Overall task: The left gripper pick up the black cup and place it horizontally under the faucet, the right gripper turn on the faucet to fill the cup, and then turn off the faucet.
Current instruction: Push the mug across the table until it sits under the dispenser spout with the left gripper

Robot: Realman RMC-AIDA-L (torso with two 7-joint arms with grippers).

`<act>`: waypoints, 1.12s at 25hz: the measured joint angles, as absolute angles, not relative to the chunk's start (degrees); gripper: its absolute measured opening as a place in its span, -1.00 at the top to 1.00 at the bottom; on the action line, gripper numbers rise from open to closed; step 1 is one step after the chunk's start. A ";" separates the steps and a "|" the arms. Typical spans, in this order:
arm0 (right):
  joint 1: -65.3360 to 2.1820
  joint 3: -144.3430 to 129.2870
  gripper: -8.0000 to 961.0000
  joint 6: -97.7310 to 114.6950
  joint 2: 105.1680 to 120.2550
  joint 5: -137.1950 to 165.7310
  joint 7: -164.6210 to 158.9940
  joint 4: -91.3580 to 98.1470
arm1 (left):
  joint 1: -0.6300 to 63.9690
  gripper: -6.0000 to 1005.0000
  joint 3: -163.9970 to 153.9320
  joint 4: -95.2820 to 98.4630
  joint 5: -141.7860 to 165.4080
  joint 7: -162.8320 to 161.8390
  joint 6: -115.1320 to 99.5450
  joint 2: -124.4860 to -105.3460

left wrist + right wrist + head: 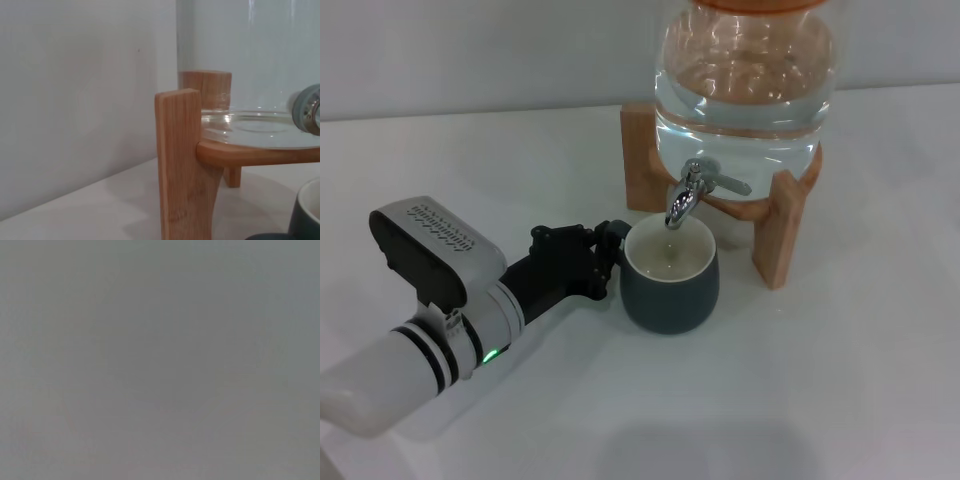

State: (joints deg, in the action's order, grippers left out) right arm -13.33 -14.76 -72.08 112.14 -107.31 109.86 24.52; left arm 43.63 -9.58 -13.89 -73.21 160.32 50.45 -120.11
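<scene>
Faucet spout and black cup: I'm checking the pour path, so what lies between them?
Nothing: in the head view the faucet spout hangs right above the black cup mouth, open air between.

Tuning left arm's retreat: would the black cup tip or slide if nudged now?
Black cup looks squat with a broad base, so sliding seems likelier than tipping. Probably stiff ceramic, fairly heavy. Left gripper sits at its handle side under the faucet; a snag could rotate it.

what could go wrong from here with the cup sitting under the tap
The left pincer is at the handle side of the black cup; any nudge as it pulls away could slide the cup out from under the faucet.

The spout hangs over the cup's open mouth, but if the cup shifts, water may splash onto the table.

The right pincer is out of view, so its path to the lever cannot be checked.
</scene>
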 joint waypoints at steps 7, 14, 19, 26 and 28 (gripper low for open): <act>-13.31 -14.74 -0.75 -72.03 112.12 -107.31 109.86 24.52 | 43.70 0.80 -9.54 -13.89 -73.28 160.16 50.50 -120.06; -13.35 -14.59 -0.75 -71.99 112.12 -107.31 109.86 24.52 | 43.69 0.65 -9.48 -13.89 -73.42 160.11 50.51 -120.06; -13.36 -14.56 -0.75 -71.96 112.08 -107.31 109.86 24.52 | 43.68 0.55 -9.49 -13.89 -73.48 160.01 50.51 -120.06; -13.29 -14.42 -0.75 -71.88 112.05 -107.32 109.86 24.52 | 43.67 0.53 -9.49 -13.89 -73.34 160.00 50.50 -120.06; -13.24 -14.41 -0.75 -71.88 112.08 -107.31 109.86 24.52 | 43.61 0.52 -9.49 -13.89 -73.29 160.00 50.50 -120.06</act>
